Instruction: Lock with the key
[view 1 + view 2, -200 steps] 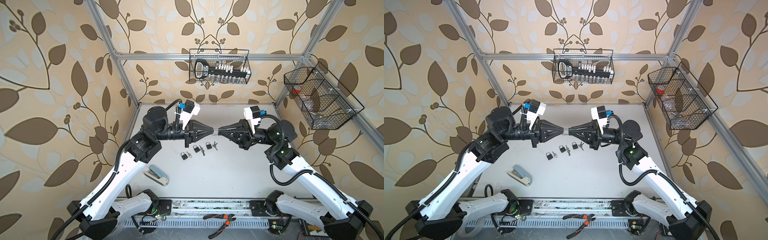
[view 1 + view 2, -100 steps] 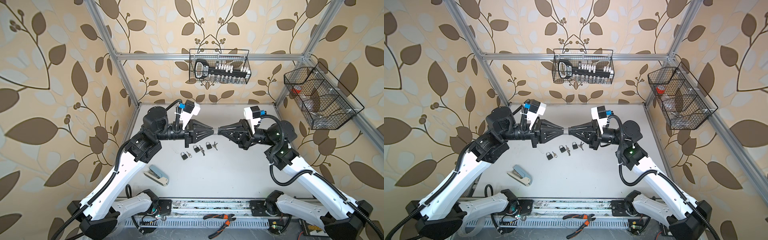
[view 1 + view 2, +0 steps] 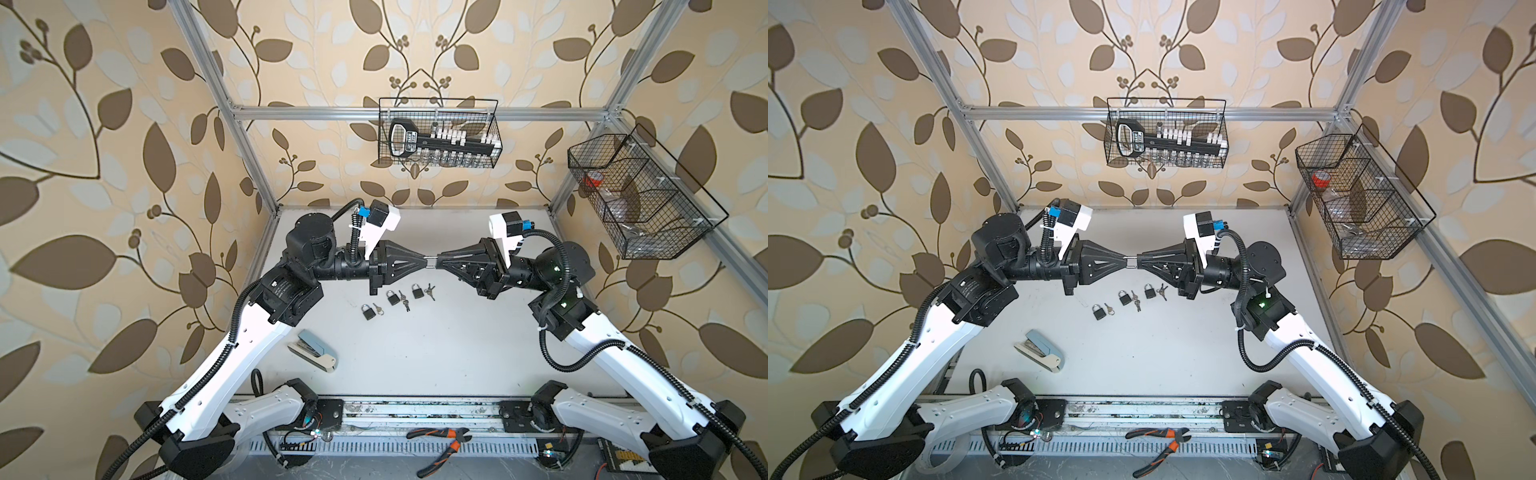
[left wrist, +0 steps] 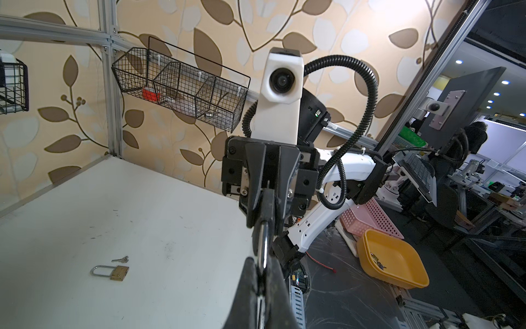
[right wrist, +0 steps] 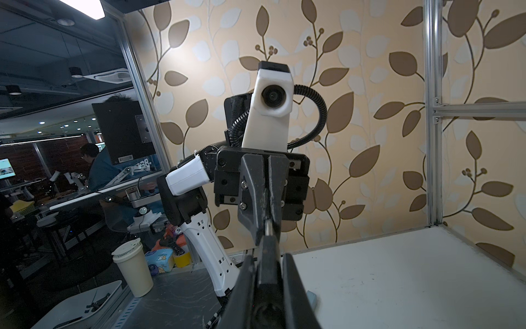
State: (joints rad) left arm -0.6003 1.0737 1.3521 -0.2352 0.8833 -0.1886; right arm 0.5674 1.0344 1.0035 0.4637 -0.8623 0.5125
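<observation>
A small black padlock (image 3: 432,262) (image 3: 1131,262) hangs in mid-air between both grippers, high above the table. My left gripper (image 3: 426,262) (image 4: 262,262) is shut on its silver shackle (image 4: 264,239). My right gripper (image 3: 439,262) (image 5: 267,259) is shut on the dark padlock body (image 5: 269,265). No key shows in either grip. Three more padlocks (image 3: 391,297) lie in a row on the table below, each with keys (image 3: 404,300) beside it. The left wrist view shows a brass padlock (image 4: 113,272) with a key (image 4: 121,259) near it.
A grey stapler (image 3: 318,353) lies at the table's front left. Wire baskets hang on the back wall (image 3: 438,133) and the right wall (image 3: 644,199). Pliers (image 3: 444,440) lie on the front rail. A yellow tub (image 4: 392,262) sits beyond the table.
The left jaws eased slightly on the shackle and are shut again. Both arms stay nose to nose in the same place.
</observation>
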